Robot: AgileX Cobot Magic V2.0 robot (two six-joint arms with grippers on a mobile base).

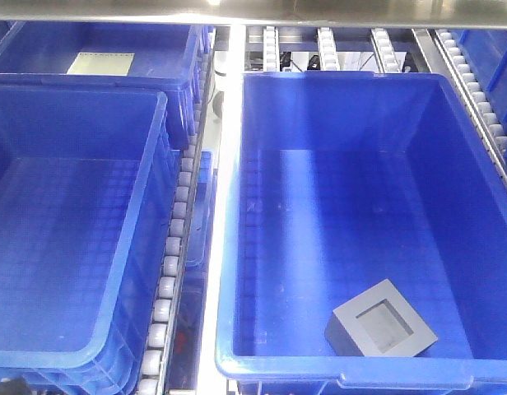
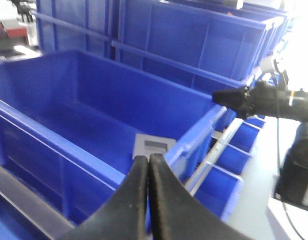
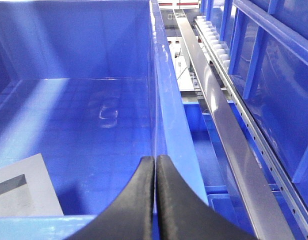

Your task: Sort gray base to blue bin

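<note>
Lying in the blue bin (image 1: 319,99)'s front-right corner, recess up, the gray base (image 1: 380,331) leaves open floor behind; left gripper (image 2: 148,162) and right gripper (image 3: 155,162) are both pressed together.

No readable text, label, brand or number appeared on the blue bin (image 1: 451,247), the gray base (image 1: 380,331) or the other bins.
</note>
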